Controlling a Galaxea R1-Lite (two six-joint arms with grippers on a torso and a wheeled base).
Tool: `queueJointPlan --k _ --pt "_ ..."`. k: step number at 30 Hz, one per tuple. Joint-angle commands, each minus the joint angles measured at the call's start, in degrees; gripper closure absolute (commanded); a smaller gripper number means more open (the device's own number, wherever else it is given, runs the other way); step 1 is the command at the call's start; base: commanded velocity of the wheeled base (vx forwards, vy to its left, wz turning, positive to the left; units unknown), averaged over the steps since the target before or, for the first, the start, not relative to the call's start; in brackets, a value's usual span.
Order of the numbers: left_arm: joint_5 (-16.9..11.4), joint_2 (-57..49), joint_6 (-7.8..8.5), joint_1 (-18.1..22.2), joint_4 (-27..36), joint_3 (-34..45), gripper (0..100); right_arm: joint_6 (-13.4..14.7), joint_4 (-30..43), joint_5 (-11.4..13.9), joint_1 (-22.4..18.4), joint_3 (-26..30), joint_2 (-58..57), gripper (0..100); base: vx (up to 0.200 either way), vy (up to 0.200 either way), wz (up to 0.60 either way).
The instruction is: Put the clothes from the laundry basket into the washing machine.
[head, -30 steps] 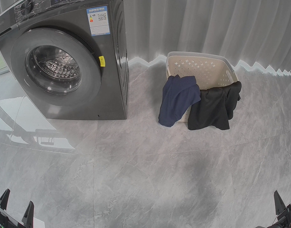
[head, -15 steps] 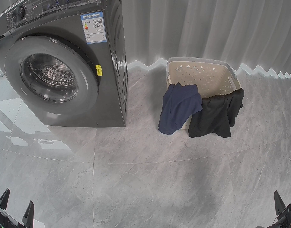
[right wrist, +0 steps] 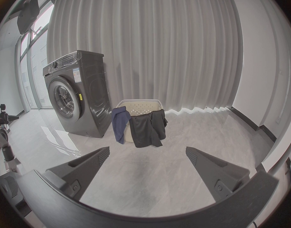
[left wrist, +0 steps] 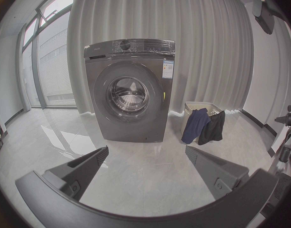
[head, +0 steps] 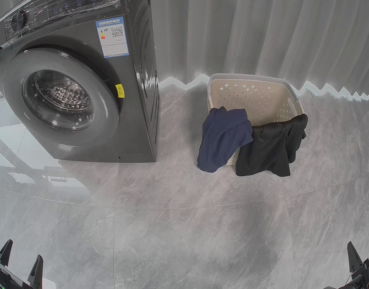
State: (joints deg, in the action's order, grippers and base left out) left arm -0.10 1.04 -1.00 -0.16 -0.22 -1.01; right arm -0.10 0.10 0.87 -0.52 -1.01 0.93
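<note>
A dark grey front-loading washing machine [head: 130,113] stands at the far left on a grey marble-patterned tiled floor [head: 192,229]. Its round door with a glass porthole [head: 58,99] is closed. Clear plastic film covers the control panel along the top. A white label sits at the upper right of the machine's front, with a small yellow sticker just right of the door.

To the right of the machine, apart from it with bare floor between, sits a beige perforated plastic laundry basket [head: 252,101]. Its far side is close to a white pleated curtain [head: 252,25] that runs along the whole back of the scene.

Two pieces of clothing hang over the basket's near rim. A navy blue cloth garment [head: 222,139] is draped over the near left corner, and its lower end reaches down the outside to the floor. A black cloth garment [head: 266,149] is draped over the near right part of the rim and around the right corner, and it also hangs down the outside. The two garments touch where their edges meet. The inside of the basket that is visible shows only its star-punched walls.

The left end effector [head: 20,257] is at the near left, well above the floor and well apart from the machine and basket. Its dark fingers are spread wide with nothing between them. The right end effector [head: 362,241] is at the near right, likewise spread and holding nothing. From the left wrist, tall windows appear on the wall left of the machine.
</note>
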Motion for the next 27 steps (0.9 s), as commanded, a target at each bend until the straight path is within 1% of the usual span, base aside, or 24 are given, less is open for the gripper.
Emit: queueJointPlan --k 1,4,16,27 --pt "0.01 -0.95 -0.06 -0.02 -0.04 1.01 0 0.01 -0.01 0.01 0.0 1.01 -0.93 0 0.0 -0.2 0.0" --pt "0.01 -0.95 0.03 -0.02 -0.04 1.01 0 0.01 -0.01 0.01 0.0 1.01 -0.93 0 0.0 -0.2 0.0" --pt "0.01 -0.95 0.03 -0.02 -0.04 1.01 0 0.01 -0.01 0.01 0.0 1.01 -0.93 0 0.0 0.0 0.0" --pt "-0.08 -0.95 -0.06 -0.02 -0.04 1.01 0 -0.08 -0.01 0.01 0.0 1.01 -0.93 0 0.2 0.0 0.0"
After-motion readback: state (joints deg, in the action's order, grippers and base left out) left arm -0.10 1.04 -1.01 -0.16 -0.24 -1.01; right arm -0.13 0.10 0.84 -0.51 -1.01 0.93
